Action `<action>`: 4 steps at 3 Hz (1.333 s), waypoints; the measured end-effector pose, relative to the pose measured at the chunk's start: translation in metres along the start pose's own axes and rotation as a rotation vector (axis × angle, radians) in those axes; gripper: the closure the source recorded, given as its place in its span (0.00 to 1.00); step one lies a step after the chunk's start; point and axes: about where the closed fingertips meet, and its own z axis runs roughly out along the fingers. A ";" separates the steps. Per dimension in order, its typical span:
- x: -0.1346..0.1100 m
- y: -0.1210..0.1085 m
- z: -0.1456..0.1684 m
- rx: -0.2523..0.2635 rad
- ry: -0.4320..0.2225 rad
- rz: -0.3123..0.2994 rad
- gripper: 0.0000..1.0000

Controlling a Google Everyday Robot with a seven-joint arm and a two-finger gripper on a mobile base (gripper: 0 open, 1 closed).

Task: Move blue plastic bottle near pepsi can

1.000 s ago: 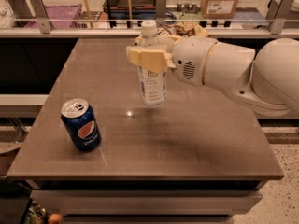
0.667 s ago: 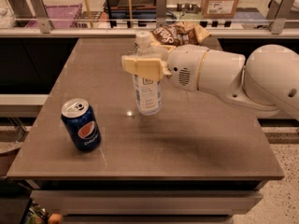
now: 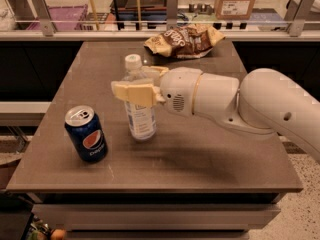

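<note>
Presently, gripper (image 3: pixel 131 80) is clamped on the upright blue plastic bottle (image 3: pixel 141 120) at mid-height, near the pepsi can (image 3: pixel 86 134) on the desk (image 3: pixel 210 151); chip bag (image 3: pixel 184 40) lies behind.

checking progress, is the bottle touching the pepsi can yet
No, the blue plastic bottle, held in the gripper mid-table, is clearly apart from the pepsi can.

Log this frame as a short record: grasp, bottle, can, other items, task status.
grasp: gripper above the middle of the table, shut on the bottle's upper body
bottle: blue plastic bottle upright, white cap on; base at or just above the tabletop, cannot tell which
can: pepsi can upright at front left, left of the bottle, not touching it
other: chip bag at the far edge
status: bottle close to the can, not yet released
</note>
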 end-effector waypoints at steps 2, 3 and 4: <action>0.013 0.044 0.026 -0.027 0.008 -0.040 1.00; 0.012 0.044 0.026 -0.027 0.008 -0.040 0.82; 0.011 0.046 0.027 -0.030 0.009 -0.042 0.59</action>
